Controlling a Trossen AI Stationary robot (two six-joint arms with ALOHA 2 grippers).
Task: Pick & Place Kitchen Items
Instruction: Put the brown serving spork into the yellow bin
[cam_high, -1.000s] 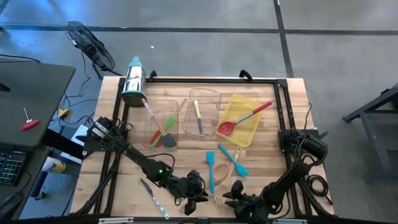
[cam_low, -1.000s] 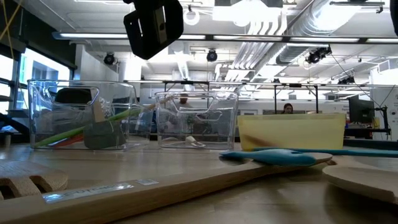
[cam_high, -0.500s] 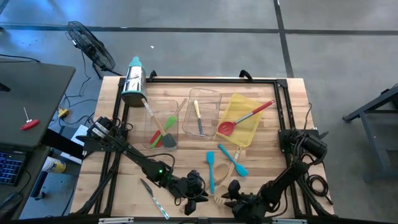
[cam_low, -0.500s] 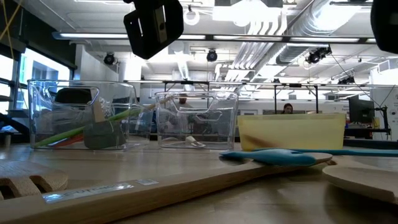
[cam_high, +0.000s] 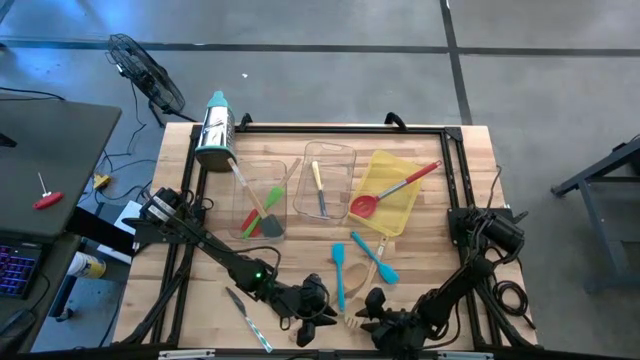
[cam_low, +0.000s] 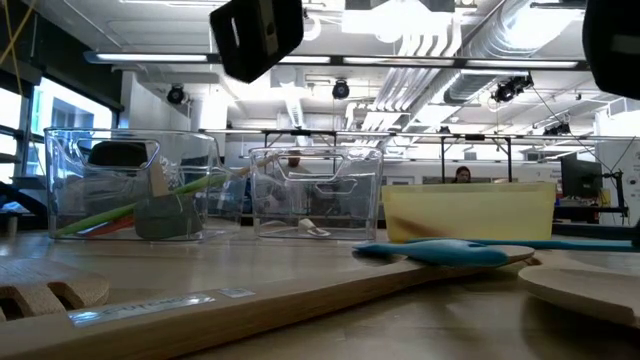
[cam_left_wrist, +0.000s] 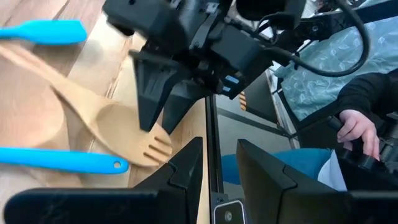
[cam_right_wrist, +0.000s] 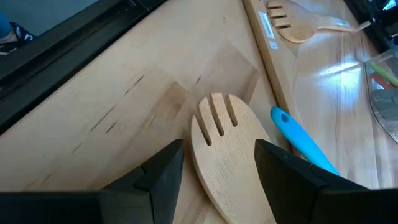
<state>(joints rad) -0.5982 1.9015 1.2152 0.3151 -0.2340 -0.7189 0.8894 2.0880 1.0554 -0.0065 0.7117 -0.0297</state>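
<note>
**Right gripper stays at the wooden fork**

The right gripper (cam_right_wrist: 214, 171) has its fingers spread wide around the tined head of the wooden fork (cam_right_wrist: 222, 134), not closed on it; over the last second it barely moved, staying near the bottom edge of the overhead frame. The left gripper (cam_high: 318, 318) sits just left of it, fingers parted, holding nothing. Teal spatulas (cam_high: 340, 268) lie above, centre frame. I'd say a pick is close; most utensils remain outside the bins (cam_high: 330, 178).

L gripper (cam_high: 318, 318), R gripper (cam_high: 366, 322); fingers apart
</note>
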